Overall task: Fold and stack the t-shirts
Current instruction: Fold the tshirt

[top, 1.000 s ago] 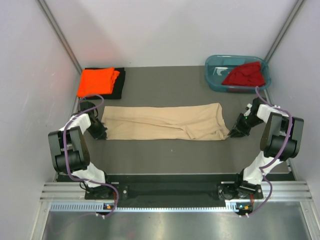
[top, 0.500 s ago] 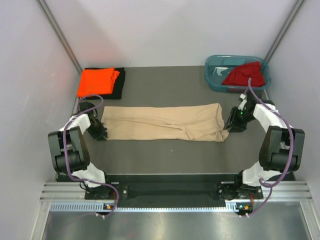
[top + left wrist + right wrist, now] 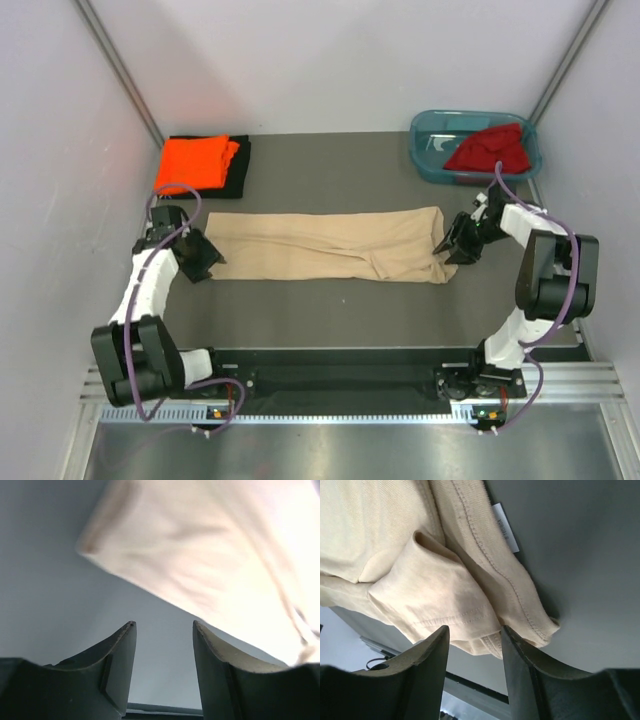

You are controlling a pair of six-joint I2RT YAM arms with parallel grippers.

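Note:
The beige t-shirt (image 3: 330, 245) lies folded into a long strip across the middle of the table. My left gripper (image 3: 206, 260) sits at its left end, open, with bare table between the fingers (image 3: 163, 624) and the beige cloth (image 3: 210, 555) just ahead. My right gripper (image 3: 455, 243) is at the right end, open (image 3: 474, 627), and the shirt's hemmed sleeve (image 3: 445, 595) lies at its fingertips, ungripped. A folded orange t-shirt (image 3: 195, 163) rests on a black one (image 3: 240, 172) at the back left. A dark red t-shirt (image 3: 488, 150) lies crumpled in the tub.
The teal plastic tub (image 3: 428, 140) stands at the back right corner. White walls close in the table on the left, back and right. A metal rail with the arm bases (image 3: 330, 385) runs along the near edge.
Both grippers have opened; the left has let go of the shirt's left end. The right gripper moved back and left to the shirt's right end. The left arm's elbow swung toward the near edge.

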